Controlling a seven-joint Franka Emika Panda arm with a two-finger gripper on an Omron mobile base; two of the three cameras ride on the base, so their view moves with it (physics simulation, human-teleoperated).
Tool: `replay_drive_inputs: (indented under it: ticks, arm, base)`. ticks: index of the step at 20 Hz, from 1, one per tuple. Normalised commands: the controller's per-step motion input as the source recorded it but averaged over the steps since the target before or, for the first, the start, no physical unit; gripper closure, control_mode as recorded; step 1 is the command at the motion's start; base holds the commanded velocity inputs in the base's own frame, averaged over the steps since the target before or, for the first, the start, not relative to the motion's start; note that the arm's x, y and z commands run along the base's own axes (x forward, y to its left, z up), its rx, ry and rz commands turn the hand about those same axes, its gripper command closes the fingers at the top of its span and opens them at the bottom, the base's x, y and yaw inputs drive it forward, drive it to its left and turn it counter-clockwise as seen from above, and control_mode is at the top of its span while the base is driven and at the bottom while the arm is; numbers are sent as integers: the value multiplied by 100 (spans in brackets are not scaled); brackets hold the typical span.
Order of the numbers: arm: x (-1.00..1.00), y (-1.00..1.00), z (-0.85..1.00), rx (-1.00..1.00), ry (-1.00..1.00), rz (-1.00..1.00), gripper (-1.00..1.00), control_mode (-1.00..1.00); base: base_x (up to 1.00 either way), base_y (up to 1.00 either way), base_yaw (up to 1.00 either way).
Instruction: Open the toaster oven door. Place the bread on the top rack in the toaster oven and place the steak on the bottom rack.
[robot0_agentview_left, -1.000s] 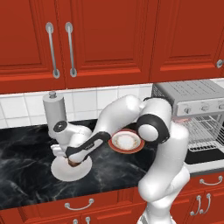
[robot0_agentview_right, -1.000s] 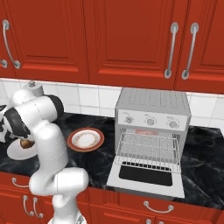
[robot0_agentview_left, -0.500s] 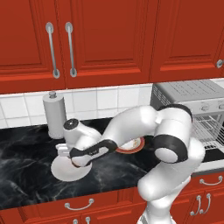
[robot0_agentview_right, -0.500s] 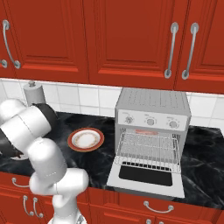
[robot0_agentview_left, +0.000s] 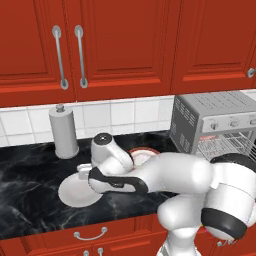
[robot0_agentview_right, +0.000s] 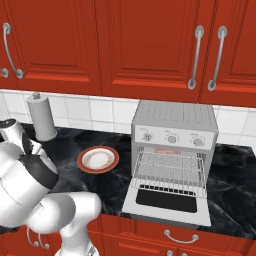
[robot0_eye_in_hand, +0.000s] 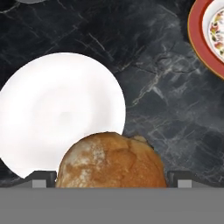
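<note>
Reaching low over the black marbled stone counter (robot0_agentview_left: 30, 195) in the left base view, the white arm bends across a plain white round plate (robot0_agentview_left: 75, 192); a grey paper-towel cylinder (robot0_agentview_left: 63, 131) stands behind, and the boxy silver-grey toaster oven (robot0_agentview_left: 215, 122) sits to the right with its wire shelves showing.

From the right base view, the oven's drop-down glass door (robot0_agentview_right: 167, 199) lies fully open and flat; a reddish piece lies inside on a wire rack (robot0_agentview_right: 170, 165); a red-rimmed patterned plate (robot0_agentview_right: 98, 159) rests left of the oven.

In the hand view, the lumpy round brown bread roll (robot0_eye_in_hand: 111, 162) sits between the two dark finger tips (robot0_eye_in_hand: 43, 178), which stand wide apart at its sides; whether they touch it cannot be told; the roll overlaps the white plate's edge.
</note>
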Motion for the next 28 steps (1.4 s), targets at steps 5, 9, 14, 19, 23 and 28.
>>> replay_drive_inputs:
  ticks: [5, 9, 14, 19, 23, 28]
  arm:
    - [-40, -50, 29, 6, 0, 9, -100, -100]
    - [-36, -49, 28, 3, 0, 6, -100, -100]
    - [-30, -49, 30, 0, 0, 1, -100, -100]
    - [-16, -49, 38, 0, 0, 0, -100, -100]
    - [-11, -52, 42, 0, 0, 0, -100, -100]
    - [-4, -54, 40, 0, 0, 0, -100, -100]
  base:
    - [0, 0, 0]
    - [0, 0, 0]
    - [0, 0, 0]
    - [0, 0, 0]
    - [0, 0, 0]
    - [0, 0, 0]
